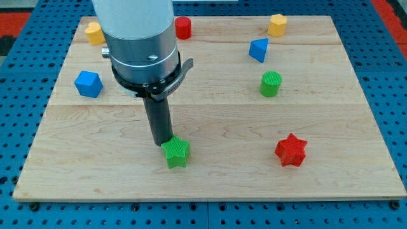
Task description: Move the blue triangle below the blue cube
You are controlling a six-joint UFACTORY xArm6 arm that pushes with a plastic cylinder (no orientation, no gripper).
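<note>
One rod, no gripper to read; our tip (163, 142) touches the green star (175, 152). Blue triangle (259, 49) sits well right of blue cube (88, 84).

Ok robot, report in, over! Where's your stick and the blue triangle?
My tip touching green star. Blue triangle upper right, untouched. Blue cube far left. Nothing below the cube.

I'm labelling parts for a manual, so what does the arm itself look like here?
A wide cylinder, white above and silver-grey below, with a small dark hole in its side. Under it sits a black clamp-like collar, then a straight dark rod narrowing to my tip. No cables show.
</note>
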